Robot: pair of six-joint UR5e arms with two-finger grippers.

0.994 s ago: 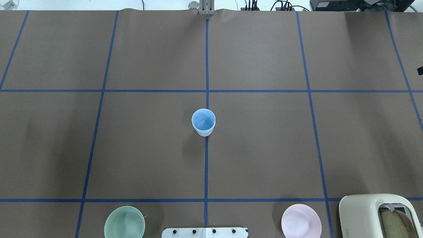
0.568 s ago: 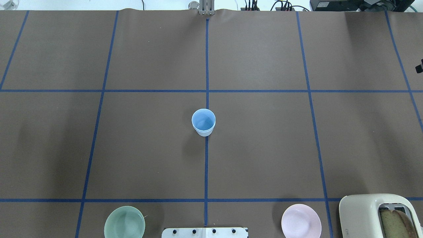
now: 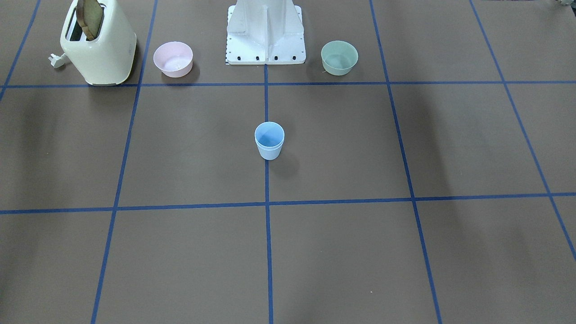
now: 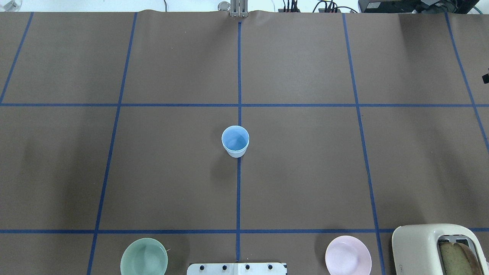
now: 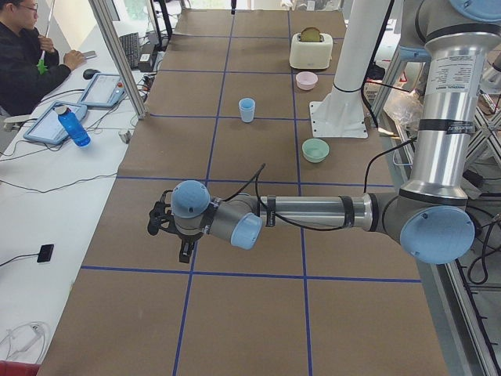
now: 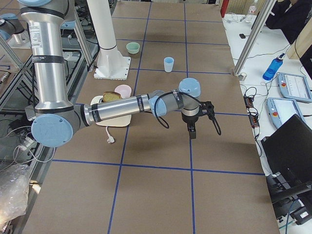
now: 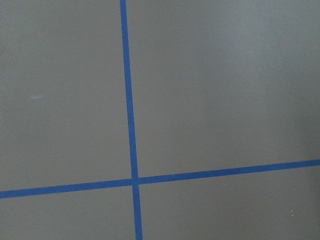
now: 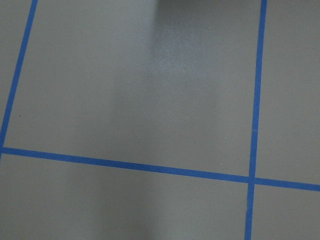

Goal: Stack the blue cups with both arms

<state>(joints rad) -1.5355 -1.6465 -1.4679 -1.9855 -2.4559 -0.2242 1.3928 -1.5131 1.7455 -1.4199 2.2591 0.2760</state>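
Observation:
A pale blue cup (image 4: 235,141) stands upright on the centre line of the table, also seen in the front view (image 3: 269,140). A second rim line just under its lip looks like one cup nested in another. No separate second blue cup shows. The left gripper (image 5: 185,251) shows only in the exterior left view, pointing down over the table far from the cup; I cannot tell if it is open. The right gripper (image 6: 191,130) shows in the exterior right view, also far from the cup; I cannot tell its state. Both wrist views show only bare table.
A mint-green bowl (image 4: 144,257) and a pink bowl (image 4: 348,255) sit beside the white pedestal base (image 4: 237,268). A cream toaster (image 4: 439,248) with bread stands at the near right. A black part (image 4: 486,78) pokes in at the right edge.
The black part at the overhead view's right edge has shifted slightly. The cup and the bowls have not moved.

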